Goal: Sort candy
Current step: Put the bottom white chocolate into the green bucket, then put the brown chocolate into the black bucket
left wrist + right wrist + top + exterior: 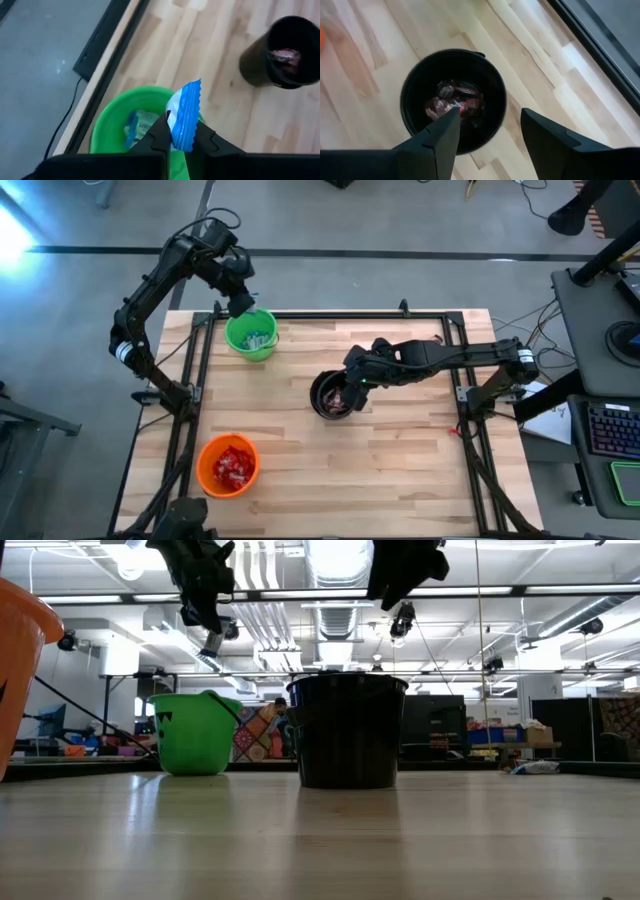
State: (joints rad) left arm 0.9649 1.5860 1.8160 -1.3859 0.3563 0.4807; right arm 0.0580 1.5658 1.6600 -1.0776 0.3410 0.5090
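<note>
You won't find any readable writing on the wrappers or the cups; the only markings are a dark face pattern on the side of the green cup [194,732] and a dark mark on the side of the orange one, and only the low view shows them.

Your left gripper [179,131] hangs above the green cup at the table's far left corner, its fingers pinched shut on a blue-and-white candy [183,116] that stands up between them. The left wrist view shows that grip best; from above, only a bit of the candy shows at the fingertips, though you can see pale blue candy already lying inside the green cup there.

Your right gripper [489,131] is part open with nothing between its fingers, poised over the black cup [413,84] near the middle of the table. The right wrist view looks down into that cup and shows dark brown candy [455,102] piled at the bottom. The low view shows only the cup's outer wall.

The orange cup [211,454] sits at the near left of the table with red candy [232,465] in it; the candy is seen only from above.

The left arm arches high from its base and folds down to the green cup; the right arm reaches low and nearly straight across the table
</note>
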